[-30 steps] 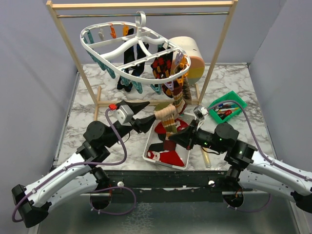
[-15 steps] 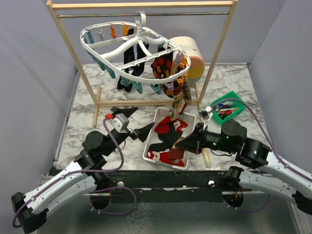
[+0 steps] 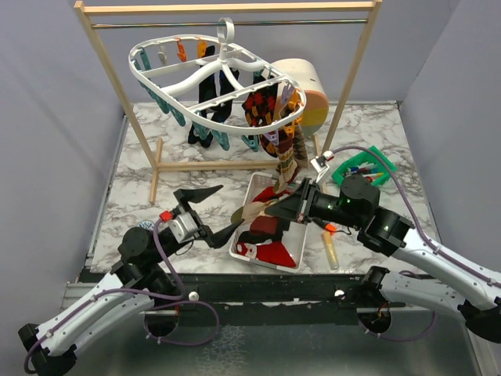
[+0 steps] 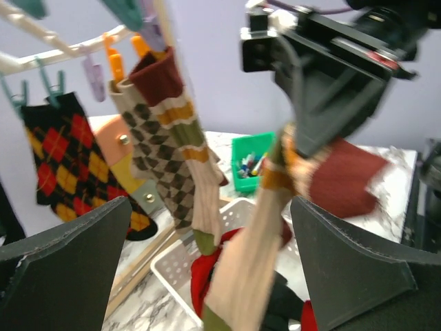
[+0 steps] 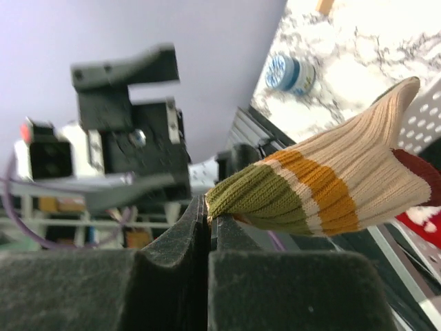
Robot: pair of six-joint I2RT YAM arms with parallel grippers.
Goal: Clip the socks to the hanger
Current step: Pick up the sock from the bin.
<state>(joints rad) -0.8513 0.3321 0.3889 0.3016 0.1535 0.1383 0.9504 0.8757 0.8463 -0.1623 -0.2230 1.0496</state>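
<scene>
Top view: the left end effector [image 3: 211,213] stands spread beside the basket [image 3: 301,247]. The right end effector [image 3: 275,208] pinches a striped sock [image 3: 254,210] over it, near the hanger [image 3: 221,59]. Left wrist: the sock shows between the spread fingers [image 4: 65,241]. Right wrist: jaws pressed on its olive band.

This looks like a robotics lab cell: plain lilac-grey panels [image 3: 47,157] close in a marble-patterned table [image 3: 133,196] on three sides, and the left arm [image 3: 94,301] and the right arm [image 3: 438,262] are bolted at its near edge.
</scene>
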